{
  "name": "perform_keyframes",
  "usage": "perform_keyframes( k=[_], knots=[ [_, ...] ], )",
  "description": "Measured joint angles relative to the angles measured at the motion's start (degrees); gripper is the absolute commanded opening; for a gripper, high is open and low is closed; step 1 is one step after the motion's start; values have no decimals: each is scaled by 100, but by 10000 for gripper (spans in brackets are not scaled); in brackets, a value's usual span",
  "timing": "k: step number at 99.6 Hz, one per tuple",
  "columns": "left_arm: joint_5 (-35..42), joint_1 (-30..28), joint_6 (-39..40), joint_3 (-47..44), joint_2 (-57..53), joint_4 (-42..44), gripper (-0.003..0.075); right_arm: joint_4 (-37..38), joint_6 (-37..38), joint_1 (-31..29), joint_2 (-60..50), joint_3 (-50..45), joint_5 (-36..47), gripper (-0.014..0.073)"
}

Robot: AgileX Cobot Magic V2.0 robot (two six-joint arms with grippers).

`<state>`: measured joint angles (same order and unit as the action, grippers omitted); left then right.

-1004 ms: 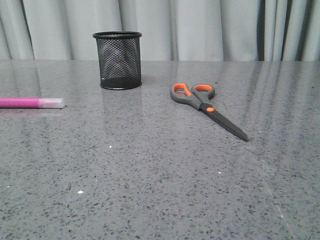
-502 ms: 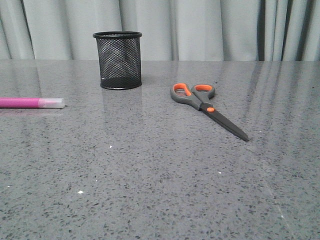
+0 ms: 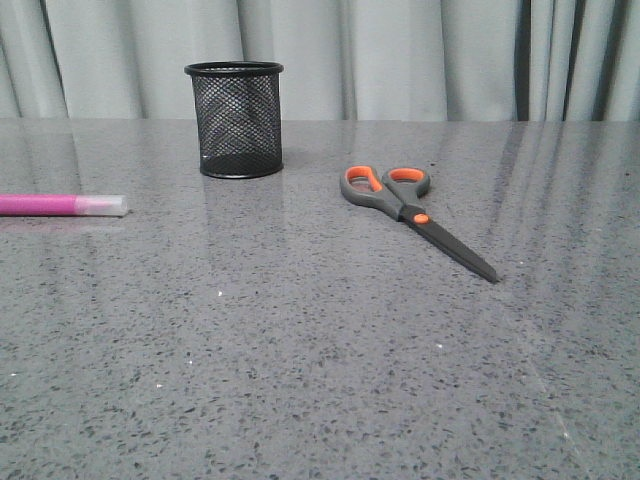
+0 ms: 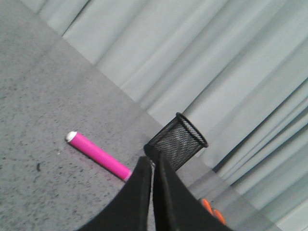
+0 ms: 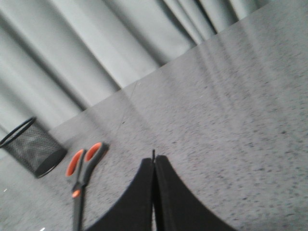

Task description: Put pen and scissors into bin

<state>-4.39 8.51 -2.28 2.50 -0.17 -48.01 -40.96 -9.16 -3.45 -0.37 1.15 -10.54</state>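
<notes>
The slim magenta-pink pen with a translucent whitish cap (image 3: 62,205) lay flat at the far left of the speckled grey worktop (image 3: 320,360), cap end toward the middle. The small black wire-mesh bin (image 3: 235,120) stood upright behind it and to its right, well apart. The scissors with dark grey handles lined in orange (image 3: 415,218) lay closed to the right of the bin, blades pointing toward the near right.

Both arms hung above the surface, out of the front view. The left gripper (image 4: 153,161) had its fingers clenched together on nothing, and so did the right gripper (image 5: 154,161).

The pen looked light, stiff and smooth, so it would likely roll or slip; a grip across mid-barrel seemed safest. The scissors looked heavier and lay very flat, so taking them near the orange pivot, across the narrow neck, seemed best.
</notes>
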Motion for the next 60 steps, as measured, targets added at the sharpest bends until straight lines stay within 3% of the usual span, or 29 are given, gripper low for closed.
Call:
perform_keyframes(
  k=[23, 42, 60],
  knots=[
    [-720, 0, 4, 1069, 543, 785, -22, 288, -10, 0, 750, 905, -842, -46],
    [-2046, 0, -59, 2389, 1853, 2005, -22, 907, -10, 0, 2058, 1956, -1694, -47],
    [-3232, 0, -611, 3627, 3012, 2478, -22, 1249, -116, 0, 3360, 3109, -2819, -47]
  ],
)
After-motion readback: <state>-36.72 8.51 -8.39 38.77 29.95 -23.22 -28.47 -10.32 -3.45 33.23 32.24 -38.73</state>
